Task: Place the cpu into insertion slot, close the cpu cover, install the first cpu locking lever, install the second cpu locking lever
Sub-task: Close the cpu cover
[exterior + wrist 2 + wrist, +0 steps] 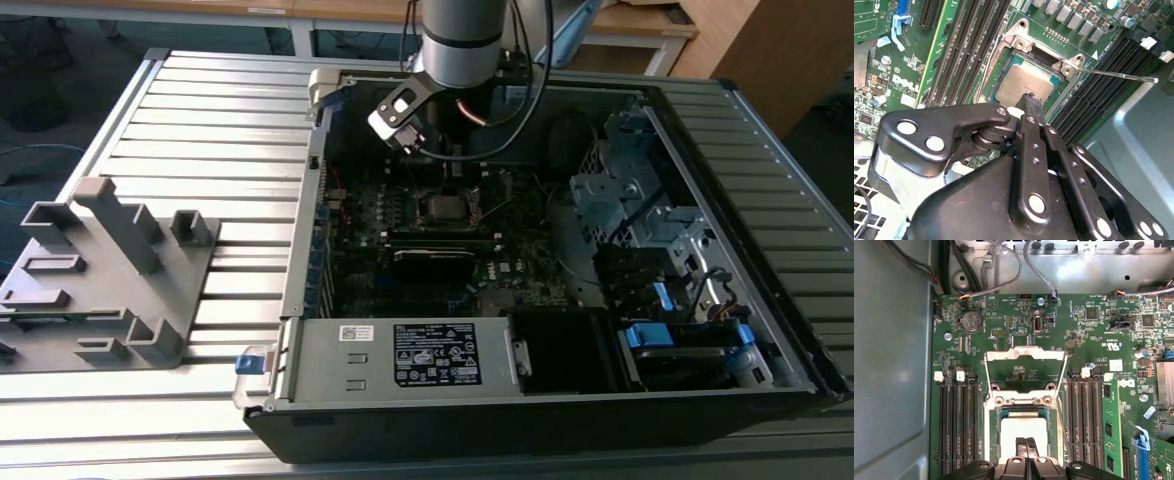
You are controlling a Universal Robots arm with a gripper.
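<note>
The cpu [1023,430] lies flat inside the insertion slot [1053,432], its silver-grey top facing up. In the second wrist view the cpu [1021,82] sits in the slot's metal rim [1068,67]. The cpu cover [1024,354] is swung open and lies back on the board beyond the slot. My gripper [1026,446] is shut, its fingertips pressed together with nothing between them, right over the near edge of the cpu; its tip [1031,101] shows the same. A thin locking lever [1119,76] sticks out sideways, unlatched. In the exterior view my gripper [451,160] hangs above the slot [445,208].
Long black memory slots [956,425] flank the socket on both sides [1086,425]. Cables [1004,270] run along the case wall beyond the board. In the exterior view, the open computer case [307,330] lies on a slatted table, with a grey fixture [120,270] at the exterior view's left.
</note>
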